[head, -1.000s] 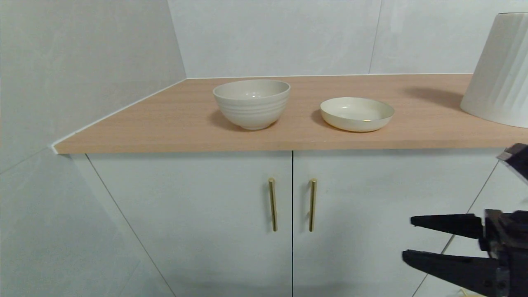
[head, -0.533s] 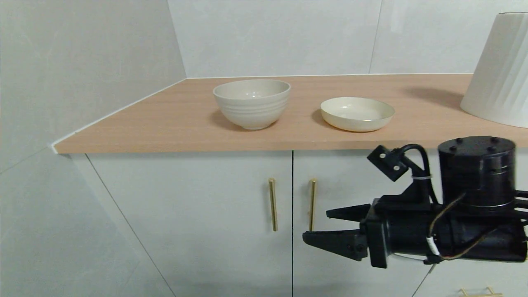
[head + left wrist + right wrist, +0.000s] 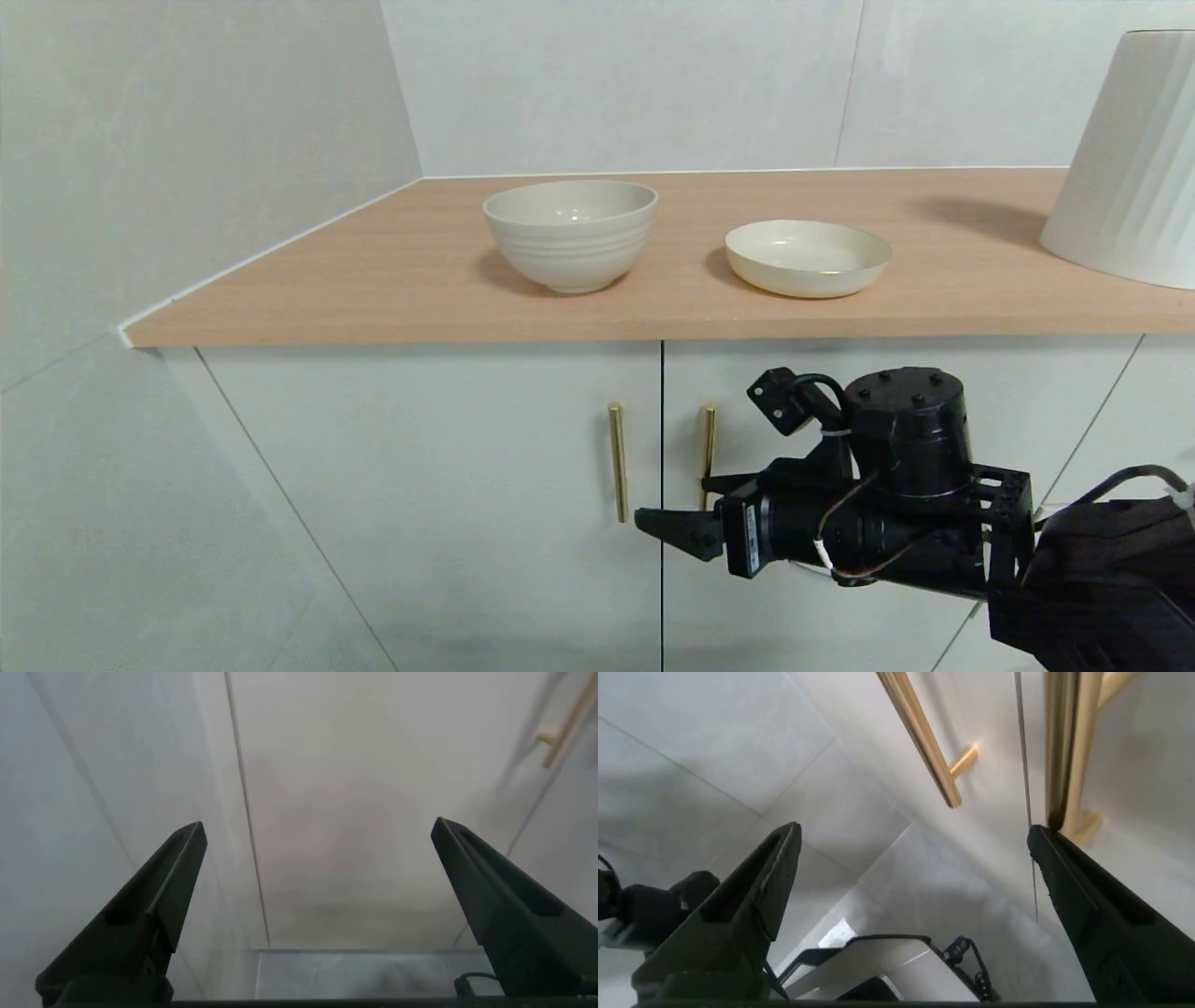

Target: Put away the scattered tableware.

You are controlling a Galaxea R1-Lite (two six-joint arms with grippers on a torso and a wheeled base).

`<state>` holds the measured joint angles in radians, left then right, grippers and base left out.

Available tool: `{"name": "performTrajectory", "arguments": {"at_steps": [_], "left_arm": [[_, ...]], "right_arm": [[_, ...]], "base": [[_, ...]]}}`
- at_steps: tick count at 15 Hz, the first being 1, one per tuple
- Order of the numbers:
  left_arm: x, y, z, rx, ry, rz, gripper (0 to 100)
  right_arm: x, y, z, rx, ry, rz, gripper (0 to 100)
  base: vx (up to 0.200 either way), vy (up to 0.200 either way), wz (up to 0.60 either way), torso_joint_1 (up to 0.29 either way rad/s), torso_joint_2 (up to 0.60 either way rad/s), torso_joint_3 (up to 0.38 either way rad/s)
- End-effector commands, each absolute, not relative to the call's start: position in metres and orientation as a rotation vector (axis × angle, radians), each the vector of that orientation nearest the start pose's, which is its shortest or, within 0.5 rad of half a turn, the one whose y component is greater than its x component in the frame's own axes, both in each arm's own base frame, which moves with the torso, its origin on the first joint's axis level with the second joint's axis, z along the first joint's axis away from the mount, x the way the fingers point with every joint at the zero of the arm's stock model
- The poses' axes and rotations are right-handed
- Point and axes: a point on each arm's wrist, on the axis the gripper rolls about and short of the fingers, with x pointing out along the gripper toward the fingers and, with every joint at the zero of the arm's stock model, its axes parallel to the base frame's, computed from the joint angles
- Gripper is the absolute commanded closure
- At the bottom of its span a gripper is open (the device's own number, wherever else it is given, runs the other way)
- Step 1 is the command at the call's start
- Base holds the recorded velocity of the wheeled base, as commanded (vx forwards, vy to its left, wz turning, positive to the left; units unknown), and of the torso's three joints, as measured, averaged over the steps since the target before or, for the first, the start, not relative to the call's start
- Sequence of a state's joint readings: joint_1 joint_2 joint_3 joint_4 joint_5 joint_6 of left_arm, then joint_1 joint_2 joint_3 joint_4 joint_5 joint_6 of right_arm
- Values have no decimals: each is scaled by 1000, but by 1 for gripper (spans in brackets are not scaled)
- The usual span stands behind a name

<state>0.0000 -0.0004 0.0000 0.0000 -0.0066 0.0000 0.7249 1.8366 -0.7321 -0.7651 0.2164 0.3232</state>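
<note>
A cream ribbed bowl (image 3: 569, 233) and a shallow cream dish (image 3: 808, 258) stand apart on the wooden countertop (image 3: 392, 280). Below them are two white cabinet doors with gold bar handles, the left handle (image 3: 616, 462) and the right handle (image 3: 709, 439). My right gripper (image 3: 686, 506) is open, held level in front of the doors, its tips at the right handle. In the right wrist view both handles (image 3: 920, 737) (image 3: 1069, 747) lie just ahead of the right gripper (image 3: 915, 829). My left gripper (image 3: 318, 826) is open and holds nothing, facing a pale panel.
A tall white ribbed shade (image 3: 1130, 159) stands on the countertop at the far right. Tiled walls close the corner at the left and behind. A gold handle (image 3: 563, 721) shows far off in the left wrist view.
My right arm has swung in from the right edge toward the left, bringing its open gripper up to the cabinet handles. The bowl and dish have not moved.
</note>
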Motion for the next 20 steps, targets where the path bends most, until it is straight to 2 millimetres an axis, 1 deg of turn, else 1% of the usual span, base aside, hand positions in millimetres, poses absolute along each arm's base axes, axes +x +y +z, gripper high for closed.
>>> {"name": "performTrajectory", "arguments": {"at_steps": [1,2,4,5,7,9,13,17,20], "left_arm": [[-23,0,75,0,0,-6,0],[-23,0,75,0,0,-6,0],[-23,0,75,0,0,-8,0],[-23,0,75,0,0,-6,0],[-23,0,75,0,0,-6,0],[-23,0,75,0,0,-6,0],[-23,0,75,0,0,-8,0],[-23,0,75,0,0,-6,0],[-23,0,75,0,0,-6,0]], "right_arm": [[241,217,129,205,490,846,0],[241,217,130,203,483,835,0],[240,211,139,208,455,815,0],[236,205,151,218,426,815,0],[234,198,161,227,400,807,0],[237,198,158,226,407,799,0],[241,204,147,222,439,809,0],[244,218,130,237,445,832,0],[239,223,131,272,447,862,0]], "base": [[0,0,0,0,0,0],[0,0,0,0,0,0],[0,0,0,0,0,0],[0,0,0,0,0,0],[0,0,0,0,0,0],[0,0,0,0,0,0],[0,0,0,0,0,0],[0,0,0,0,0,0],[0,0,0,0,0,0]]}}
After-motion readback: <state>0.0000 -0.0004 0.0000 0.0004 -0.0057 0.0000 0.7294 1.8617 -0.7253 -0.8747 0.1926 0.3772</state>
